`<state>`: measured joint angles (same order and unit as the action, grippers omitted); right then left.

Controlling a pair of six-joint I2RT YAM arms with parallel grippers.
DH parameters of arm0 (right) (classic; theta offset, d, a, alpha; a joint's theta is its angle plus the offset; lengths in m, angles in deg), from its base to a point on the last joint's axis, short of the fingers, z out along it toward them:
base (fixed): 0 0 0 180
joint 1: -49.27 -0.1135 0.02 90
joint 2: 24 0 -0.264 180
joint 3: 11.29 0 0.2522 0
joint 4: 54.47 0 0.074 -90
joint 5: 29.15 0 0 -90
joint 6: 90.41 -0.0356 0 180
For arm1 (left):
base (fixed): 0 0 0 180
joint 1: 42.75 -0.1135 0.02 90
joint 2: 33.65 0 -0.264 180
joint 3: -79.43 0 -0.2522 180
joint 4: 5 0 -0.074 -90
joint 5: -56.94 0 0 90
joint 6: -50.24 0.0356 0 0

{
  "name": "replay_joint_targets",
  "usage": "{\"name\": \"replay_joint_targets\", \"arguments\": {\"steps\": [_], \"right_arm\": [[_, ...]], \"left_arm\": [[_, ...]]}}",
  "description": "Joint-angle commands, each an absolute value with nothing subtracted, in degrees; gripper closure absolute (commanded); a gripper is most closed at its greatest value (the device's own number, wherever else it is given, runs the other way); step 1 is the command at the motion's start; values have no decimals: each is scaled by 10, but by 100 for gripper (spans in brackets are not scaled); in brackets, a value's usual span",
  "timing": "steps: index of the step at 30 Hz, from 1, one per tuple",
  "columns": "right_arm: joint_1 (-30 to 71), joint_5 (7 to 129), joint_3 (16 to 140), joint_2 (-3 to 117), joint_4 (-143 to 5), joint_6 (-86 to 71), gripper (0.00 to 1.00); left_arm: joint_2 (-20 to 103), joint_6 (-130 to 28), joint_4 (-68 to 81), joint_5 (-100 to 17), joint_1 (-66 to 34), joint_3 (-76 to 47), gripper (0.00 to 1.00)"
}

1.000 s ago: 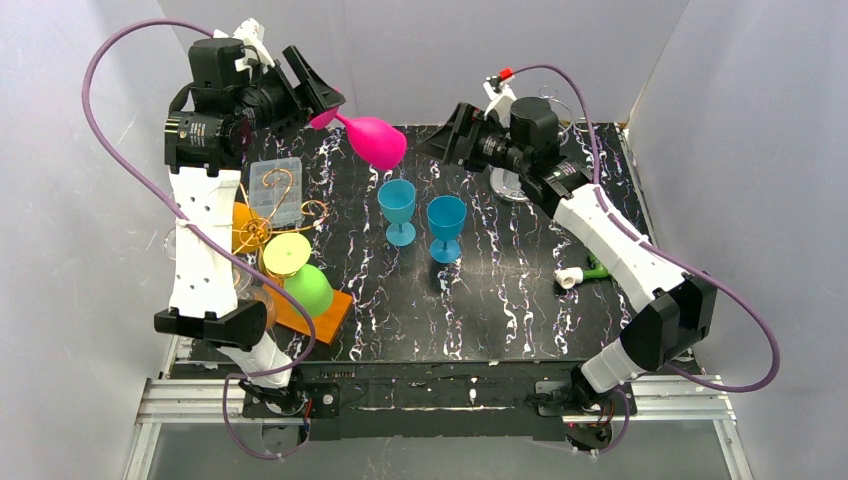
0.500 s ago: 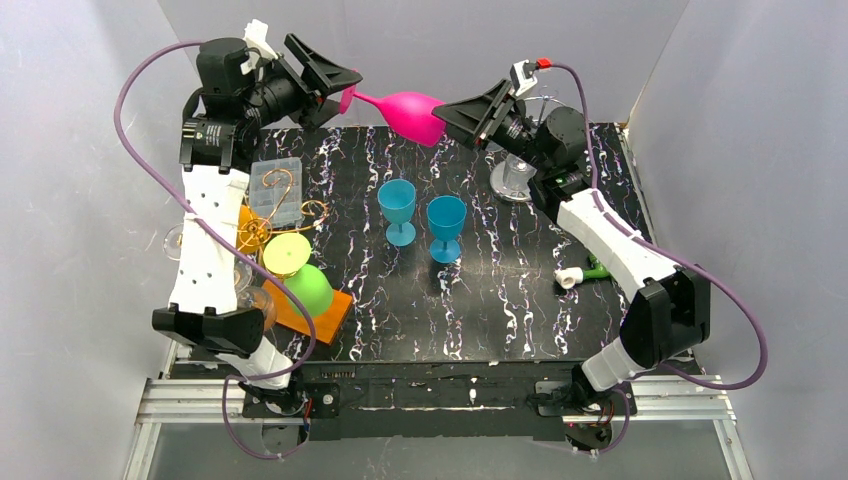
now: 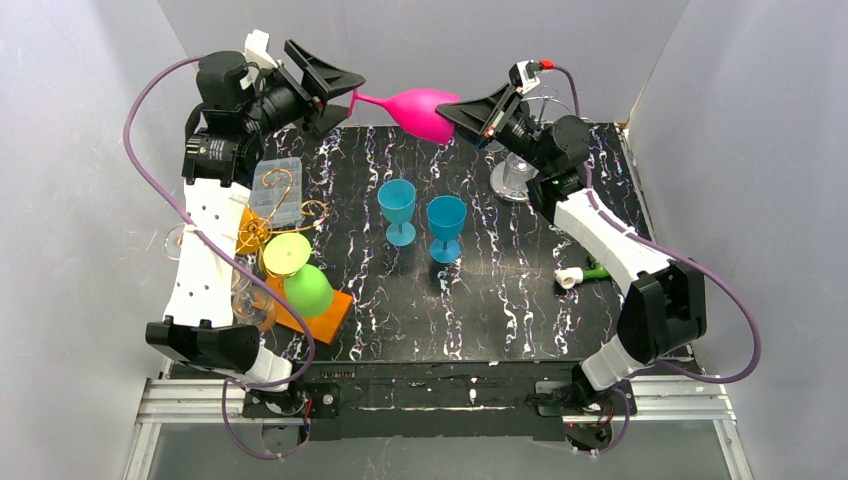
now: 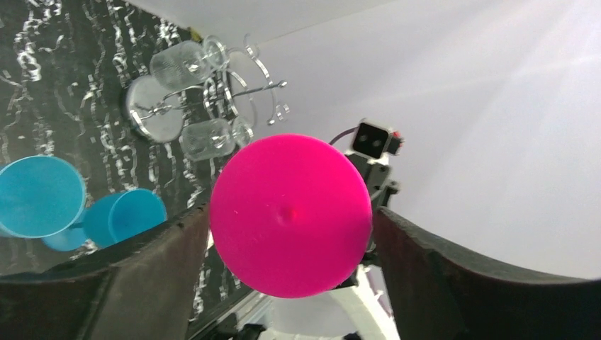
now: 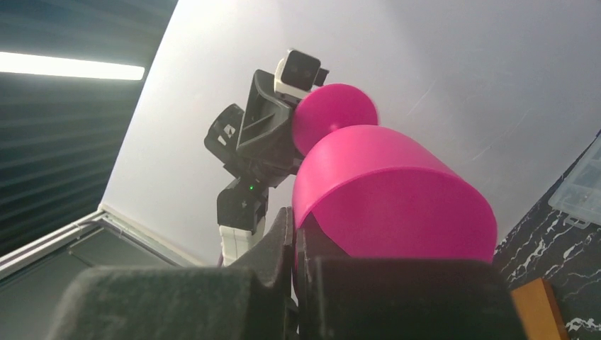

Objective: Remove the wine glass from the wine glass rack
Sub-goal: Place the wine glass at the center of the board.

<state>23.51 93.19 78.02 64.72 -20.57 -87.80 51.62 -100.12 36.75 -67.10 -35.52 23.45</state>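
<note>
- Your right jaws were clenched on the rim of the pink wine glass (image 3: 415,108), pinching the bowl's wall between them.
- Your left jaws stood spread wide, one finger on each side of the glass's round foot; the views did not show whether they touched it.
- Your right arm (image 3: 610,235) reached from the near right to the back of the desk (image 3: 520,300), wrist raised and pointing left.
- Your left arm (image 3: 205,235) rose along the left side, wrist pointing right.
- The glass lay on its side in the air between them, foot to the left, clear of the wine glass rack (image 3: 512,180) at the back right.
</note>
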Motion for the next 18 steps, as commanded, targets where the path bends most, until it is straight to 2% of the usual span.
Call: {"name": "replay_joint_targets", "arguments": {"steps": [1, 7, 13, 18], "right_arm": [[239, 935, 797, 596, -274, -816, 99], [251, 898, 860, 520, -576, -612, 99], [251, 805, 993, 477, -939, -421, 99], [251, 695, 1027, 439, -1174, -334, 99]], "left_arm": [[476, -914, 428, -694, -337, 255, 4], [444, -793, 516, -631, -294, 266, 2], [453, -669, 633, -466, -164, 311, 2], [455, -599, 672, -313, -45, 306, 2]]}}
